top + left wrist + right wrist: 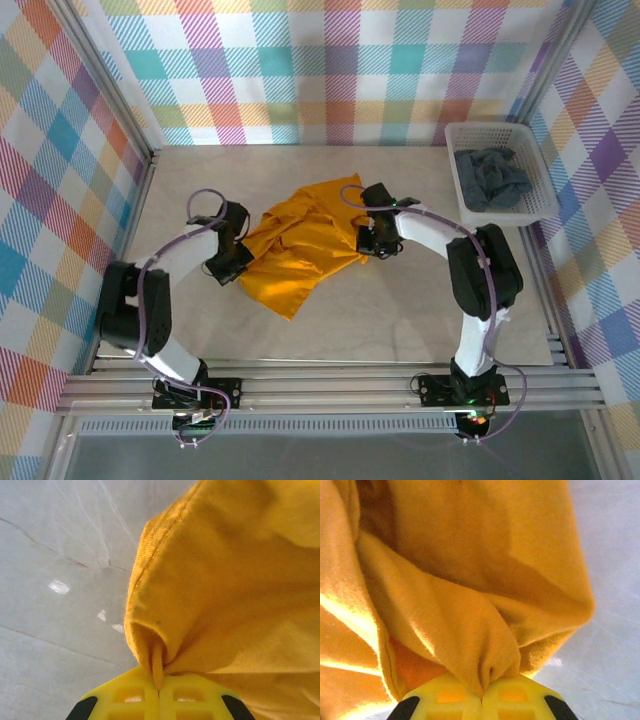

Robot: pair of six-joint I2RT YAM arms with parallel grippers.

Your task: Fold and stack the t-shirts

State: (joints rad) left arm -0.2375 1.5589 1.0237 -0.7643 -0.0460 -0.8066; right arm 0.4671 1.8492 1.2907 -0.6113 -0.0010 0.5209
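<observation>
The mustard-orange t-shirt [300, 248] lies crumpled in the middle of the table. My left gripper [237, 262] is shut on its left edge; in the left wrist view a pinched fold of the orange cloth [158, 665] runs into the closed yellow jaws of that gripper [159, 692]. My right gripper [370, 240] is shut on the shirt's right edge; the right wrist view has a bunch of cloth [485, 665] clamped between the closed yellow jaws of the gripper [481, 696]. The dark slate-grey t-shirt [492, 178] lies bundled in the basket.
A white lattice basket [460, 133] stands at the back right against the checked wall. Bare marbled tabletop [400, 320] lies in front of the shirt. A metal rail [330, 385] runs along the near edge.
</observation>
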